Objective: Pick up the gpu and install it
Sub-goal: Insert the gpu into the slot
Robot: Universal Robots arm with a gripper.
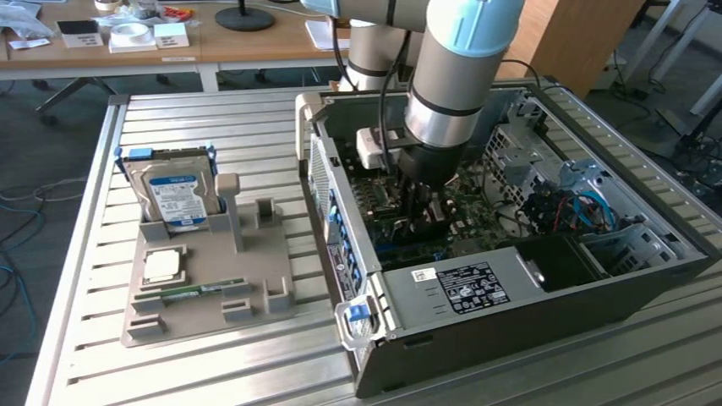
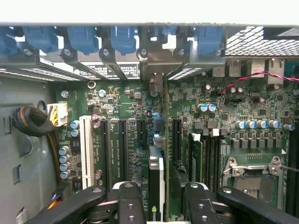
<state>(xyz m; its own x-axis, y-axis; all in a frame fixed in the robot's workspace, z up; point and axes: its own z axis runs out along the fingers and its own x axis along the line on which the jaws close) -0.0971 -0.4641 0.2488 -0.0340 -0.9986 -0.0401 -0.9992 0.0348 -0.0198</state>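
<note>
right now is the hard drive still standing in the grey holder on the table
Yes, the hard drive stands upright in the grey holder on the exterior view's left, beside the computer case.

The gpu (image 2: 156, 182) stands on edge in a motherboard slot, bracket at the case's rear wall.

Slatted metal bench (image 1: 203, 372) carries a grey parts tray (image 1: 209, 292): hard drive (image 1: 175, 199) upright in its slot, CPU (image 1: 164, 265) flat, RAM stick (image 1: 203, 292) beside it. Open PC case (image 1: 631, 288) with motherboard (image 2: 261, 107), white PCI slot (image 2: 86, 151), empty CPU socket (image 2: 254, 179).
</note>
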